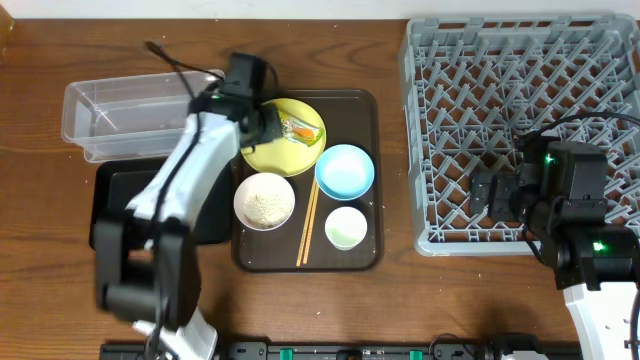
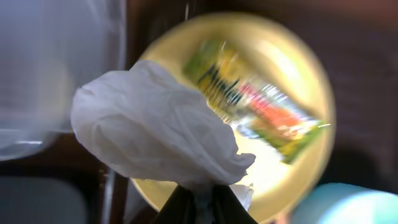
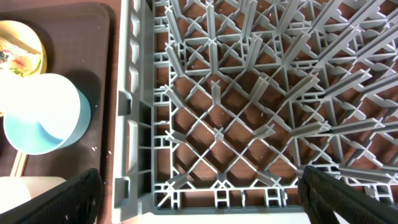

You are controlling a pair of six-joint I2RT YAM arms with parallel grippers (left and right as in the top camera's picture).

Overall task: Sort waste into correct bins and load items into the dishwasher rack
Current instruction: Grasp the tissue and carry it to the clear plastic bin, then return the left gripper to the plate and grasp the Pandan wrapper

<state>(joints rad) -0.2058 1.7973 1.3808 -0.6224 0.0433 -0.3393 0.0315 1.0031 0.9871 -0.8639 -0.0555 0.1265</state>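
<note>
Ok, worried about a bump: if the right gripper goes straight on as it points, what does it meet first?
Likely the lattice floor of the dishwasher rack, just inside its wall; nothing else shows ahead of the right gripper; depth unclear.

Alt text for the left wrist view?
The left gripper pinches a crumpled white scrap in front of a blurred yellow plate carrying a green-and-orange wrapper. Clear tub at left, light blue bowl at bottom right.

Even bright light, overhead and right wrist sharp, left wrist heavily motion-blurred, soft shadows
</note>
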